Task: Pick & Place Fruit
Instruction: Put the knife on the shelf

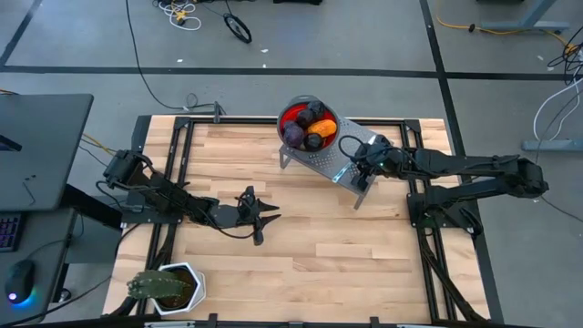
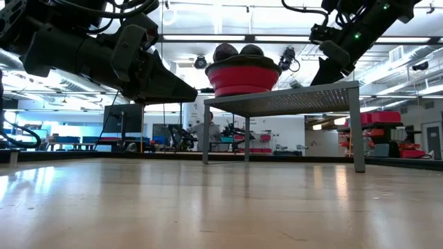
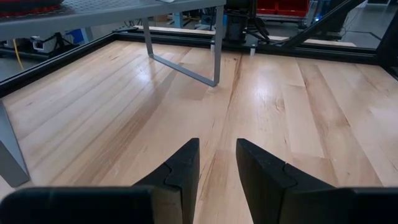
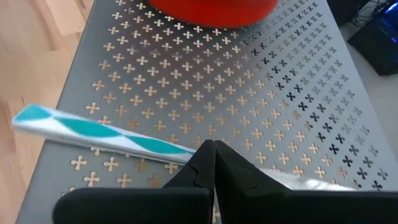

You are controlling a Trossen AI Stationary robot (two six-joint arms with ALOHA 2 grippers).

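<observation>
I see 1 wood table, 2 arms, 1 perforated grey metal stand at the far side, 1 red bowl on the stand's far-left end, 1 potted spiky plant at the near-left corner. Fruit is piled in the bowl: I count approx 5 from above, 4 dark purple, 1 orange, poss more hidden; all rounded, so I can't tell a long axis or heading. 1 knife w/ teal-and-white handle lies flat on the stand, handle running along the stand's length away from my right gripper, whose fingers are pressed together right at the knife; can't tell if it grips it. Left gripper hangs over bare wood mid-left, fingers narrowly apart, nothing between them
</observation>
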